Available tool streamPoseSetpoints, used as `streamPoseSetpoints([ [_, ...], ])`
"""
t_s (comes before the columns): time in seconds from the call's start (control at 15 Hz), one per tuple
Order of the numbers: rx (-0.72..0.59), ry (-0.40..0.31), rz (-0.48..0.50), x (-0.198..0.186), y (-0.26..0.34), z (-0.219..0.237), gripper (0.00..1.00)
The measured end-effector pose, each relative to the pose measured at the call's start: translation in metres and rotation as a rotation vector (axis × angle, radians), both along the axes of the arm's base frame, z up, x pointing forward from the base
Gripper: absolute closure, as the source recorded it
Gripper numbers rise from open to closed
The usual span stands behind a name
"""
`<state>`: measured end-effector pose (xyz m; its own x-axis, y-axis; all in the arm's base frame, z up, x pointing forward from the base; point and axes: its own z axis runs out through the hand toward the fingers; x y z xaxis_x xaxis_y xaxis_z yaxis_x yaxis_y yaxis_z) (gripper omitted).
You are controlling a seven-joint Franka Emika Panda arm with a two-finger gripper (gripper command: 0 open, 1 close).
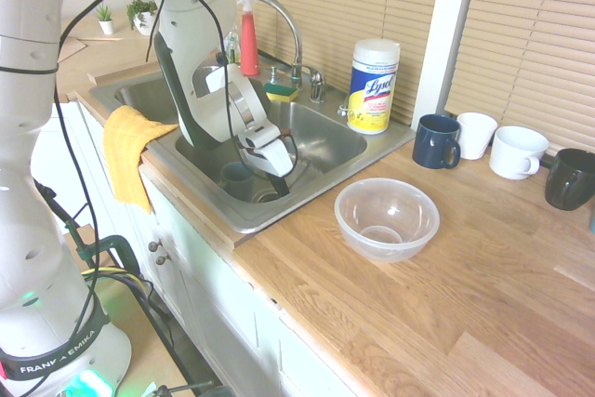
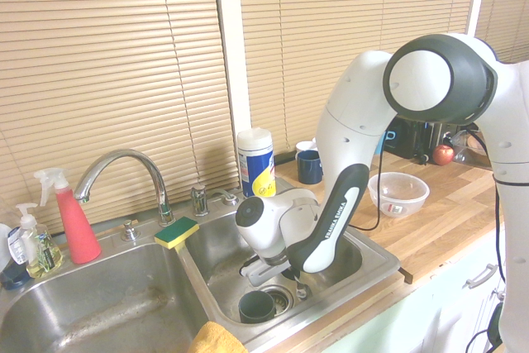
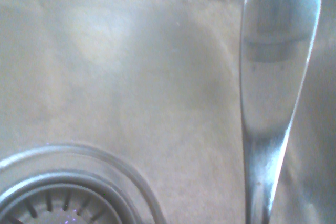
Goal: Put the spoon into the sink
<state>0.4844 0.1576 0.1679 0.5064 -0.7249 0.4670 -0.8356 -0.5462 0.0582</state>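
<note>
Your fingers [image 1: 279,185] were closed on the slim, shiny silver metal spoon [image 3: 278,51], its broad, rounded end reaching out beyond them. It looked light and stiff, hardly fragile but slippery, so you were best gripping its narrow shank squarely. The wrist leaned, putting your fingers low inside the rectangular stainless steel sink [image 2: 194,283].

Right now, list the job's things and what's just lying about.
Job:
- shiny silver metal spoon
- two-basin stainless steel sink

Lying about:
- round clear plastic bowl
- draped orange cloth
- rectangular yellow-green sponge
- red spray bottle
- dark blue mug
- white-capped wipes canister
</note>
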Motion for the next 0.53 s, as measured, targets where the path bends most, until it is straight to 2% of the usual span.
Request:
streamPoseSetpoints([
  [0.53,0.045,-0.013,0.022,-0.011,-0.001,0.026,0.00],
])
